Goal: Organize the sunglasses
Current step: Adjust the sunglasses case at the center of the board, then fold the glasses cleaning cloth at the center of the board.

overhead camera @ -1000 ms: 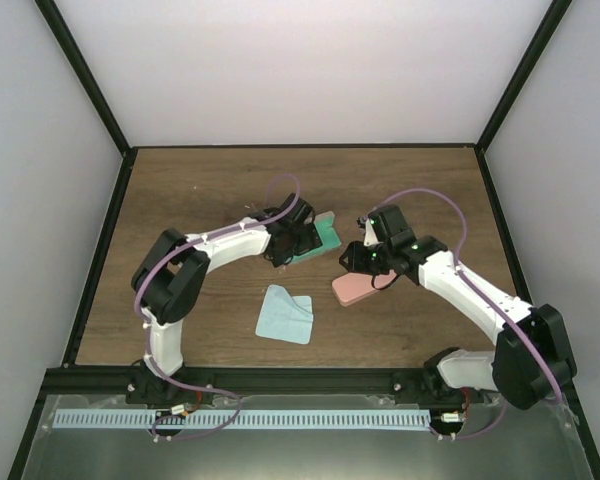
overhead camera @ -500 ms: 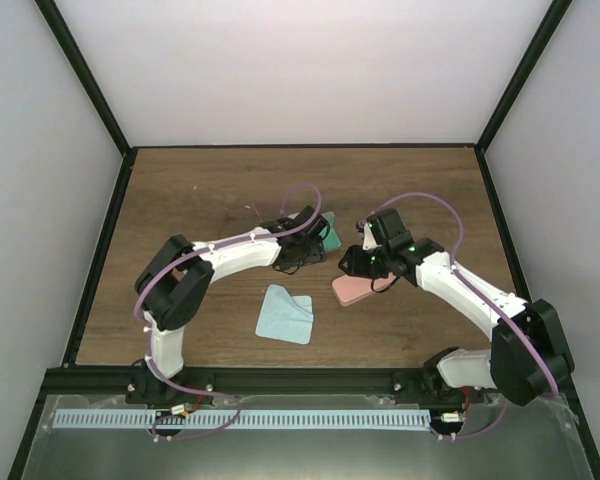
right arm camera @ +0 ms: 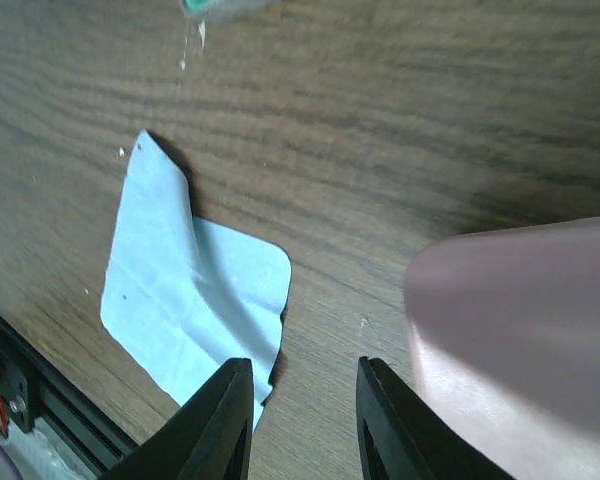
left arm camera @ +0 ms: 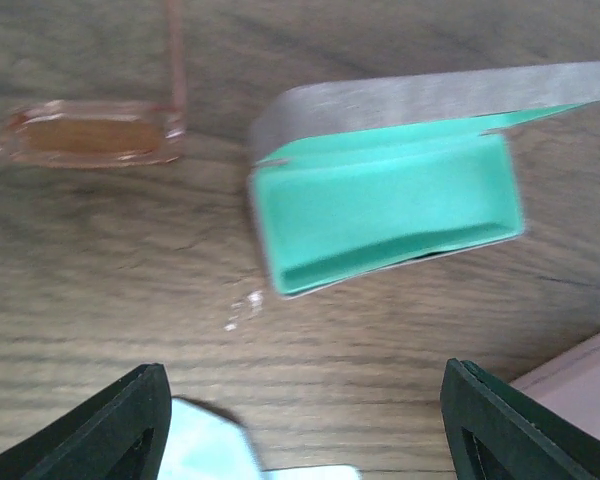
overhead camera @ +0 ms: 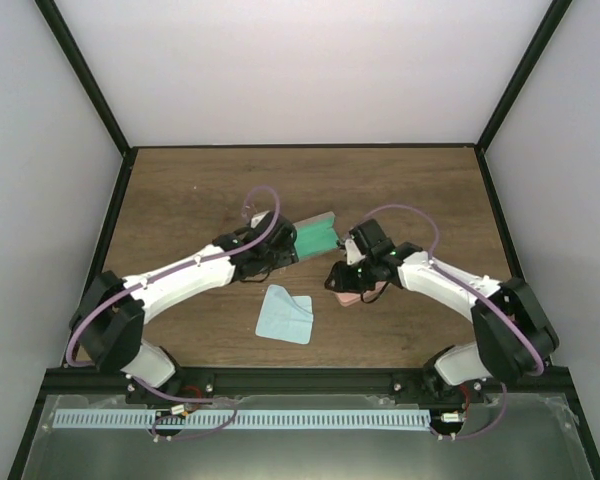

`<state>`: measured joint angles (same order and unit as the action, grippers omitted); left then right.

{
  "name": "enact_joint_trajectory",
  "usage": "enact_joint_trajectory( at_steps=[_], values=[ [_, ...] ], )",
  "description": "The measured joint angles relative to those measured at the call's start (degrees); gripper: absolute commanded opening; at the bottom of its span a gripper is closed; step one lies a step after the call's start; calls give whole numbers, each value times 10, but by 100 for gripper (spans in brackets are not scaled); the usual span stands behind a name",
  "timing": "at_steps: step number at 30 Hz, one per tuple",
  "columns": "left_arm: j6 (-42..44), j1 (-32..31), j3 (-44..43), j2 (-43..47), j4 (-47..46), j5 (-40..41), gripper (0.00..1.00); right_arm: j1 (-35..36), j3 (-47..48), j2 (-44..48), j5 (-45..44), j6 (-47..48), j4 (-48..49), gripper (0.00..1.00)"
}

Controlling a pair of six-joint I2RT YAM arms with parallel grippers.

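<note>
I'm hovering left end effector (left arm camera: 302,372), spread empty, facing the open case (left arm camera: 390,215) to load sunglasses (left arm camera: 90,138); right end effector (right arm camera: 300,378) slightly parted, empty.

Soft, even overhead light; wrist views blurred.
The table (overhead camera: 180,200) is evenly lit from far edge to near edge. The blue cloth (right arm camera: 180,300) casts a short dark shadow under its lifted edge. The sunglasses (left arm camera: 90,135) and the green case (left arm camera: 390,210) are motion-smeared, and the pink case (right arm camera: 520,330) is out of focus.

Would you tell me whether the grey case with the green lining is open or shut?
Open: the grey case has its lid swung back, baring the green lining with nothing inside.
</note>
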<state>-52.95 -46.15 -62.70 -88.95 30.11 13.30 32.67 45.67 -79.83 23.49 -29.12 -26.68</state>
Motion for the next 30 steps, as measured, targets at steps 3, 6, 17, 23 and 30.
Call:
enact_joint_trajectory(
  at_steps=[3,6,17,23,30],
  values=[
    [-16,15,52,24,-4,-8,76,17,3,-25,13,10,-3,31],
    [-32,39,109,23,-10,-27,76,34,7,-49,15,17,-12,31],
    [-43,49,137,18,-22,-69,77,-2,13,-60,-38,10,-55,30],
    [-49,49,164,19,-36,-83,77,2,50,-70,-55,12,-65,30],
    [-57,56,171,19,-43,-96,76,90,110,-130,-92,16,-70,30]
  ],
)
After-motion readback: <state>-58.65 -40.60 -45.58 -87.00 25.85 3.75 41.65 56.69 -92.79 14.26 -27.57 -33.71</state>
